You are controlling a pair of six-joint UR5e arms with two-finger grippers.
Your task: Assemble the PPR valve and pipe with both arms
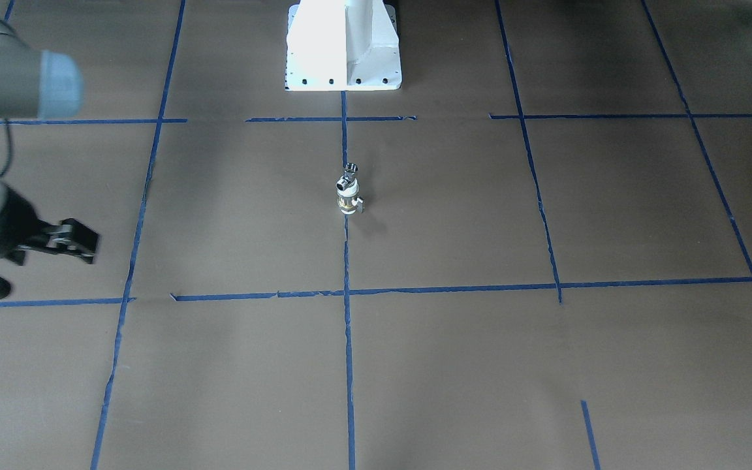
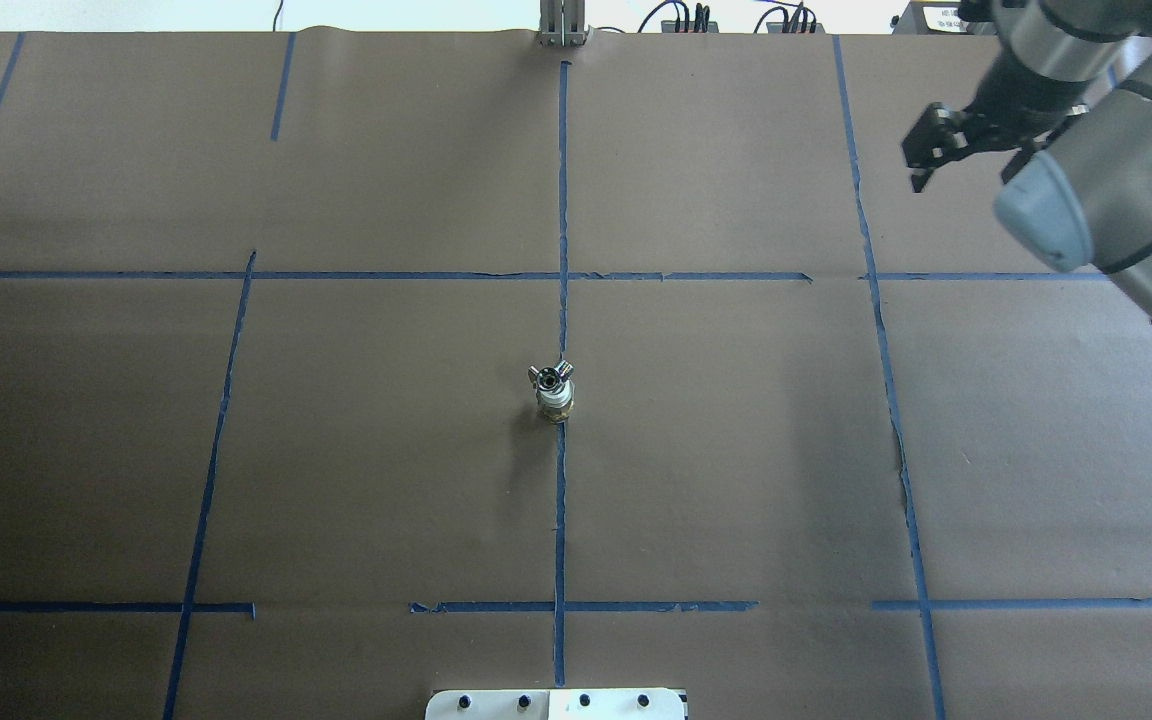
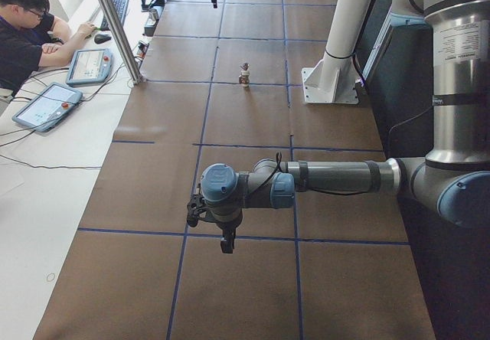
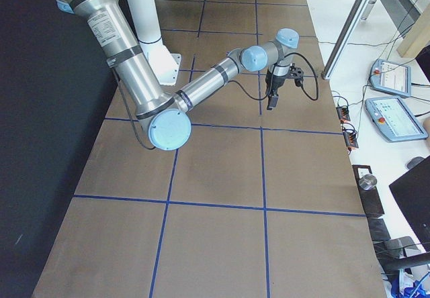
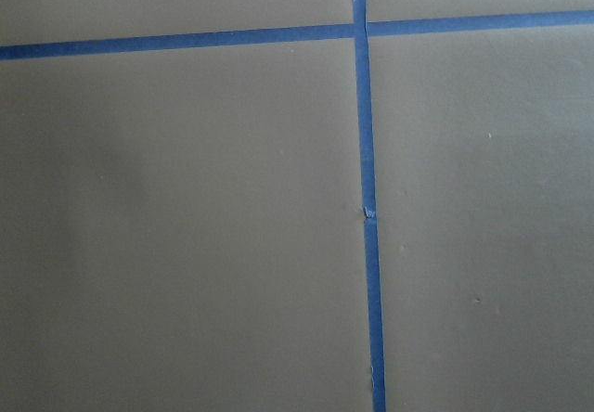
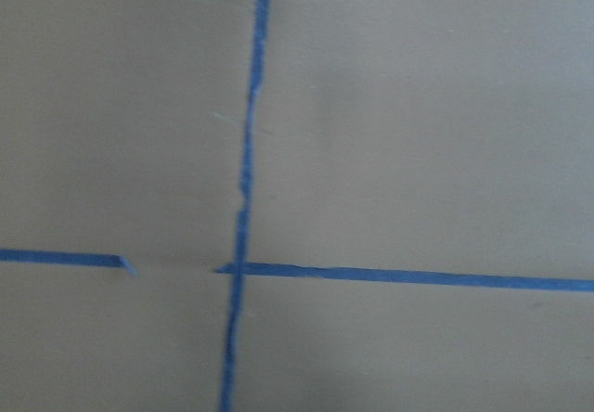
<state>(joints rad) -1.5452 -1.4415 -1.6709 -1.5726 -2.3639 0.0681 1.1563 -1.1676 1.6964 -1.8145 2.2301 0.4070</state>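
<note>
The PPR valve point(image 1: 348, 199) stands upright on the centre tape line, white ends with a brass band. The chrome T-shaped pipe point(image 1: 350, 171) sits on its top end, joined to it. Both also show in the overhead view, valve point(image 2: 556, 402) and pipe point(image 2: 551, 375). My right gripper point(image 2: 919, 165) hangs far off at the table's right far side; it is open and empty, and it also shows in the front view point(image 1: 92, 247). My left gripper point(image 3: 227, 244) shows only in the left side view, pointing down near the table's left end; I cannot tell whether it is open or shut.
The white robot base point(image 1: 343, 46) stands behind the valve. Blue tape lines point(image 2: 561, 500) grid the brown paper-covered table. An operator point(image 3: 31, 30) sits at a side desk with tablets point(image 3: 46, 104). Both wrist views show only paper and tape.
</note>
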